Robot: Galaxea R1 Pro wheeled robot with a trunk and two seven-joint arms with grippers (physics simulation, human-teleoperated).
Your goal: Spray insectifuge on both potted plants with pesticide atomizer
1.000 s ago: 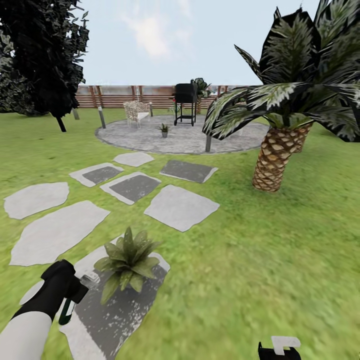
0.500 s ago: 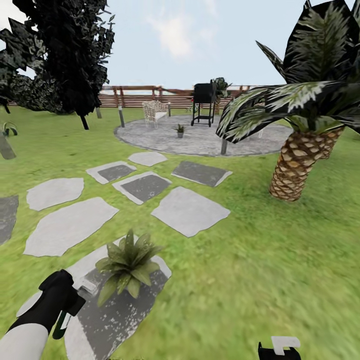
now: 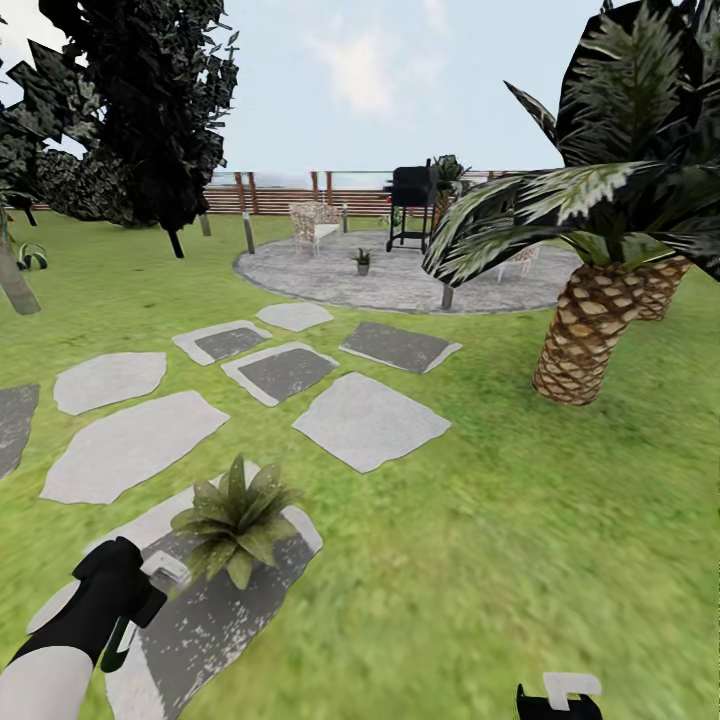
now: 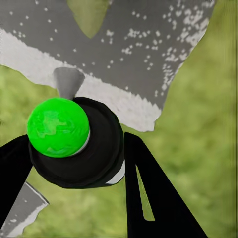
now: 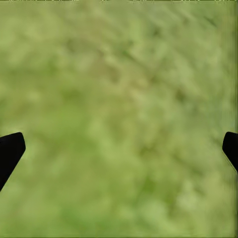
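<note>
Since half a second ago the whole head view has slid a little, so my camera turned; the near plant now sits slightly further left in view, and the things themselves have not moved. My left tool [image 3: 150,585] is closed around the pesticide atomizer [image 4: 74,148], a black cylinder capped here by a bright green ball, with a grey nozzle poking out beyond it. It hangs just beside the near potted plant [image 3: 235,520], which stands on a dark stepping stone [image 3: 215,620]. My right tool [image 5: 119,148] is spread wide with nothing between its tips, over bare lawn [image 3: 520,560] at the near right. Further out, the second potted plant [image 3: 362,262] stands on the round patio [image 3: 400,285], far off, near a black grill [image 3: 412,205] and the fence [image 3: 280,200]. A palm [image 3: 590,330] rises at the right. I judge the atomizer is placed to treat the near plant; the far one will need a drive across the stones
</note>
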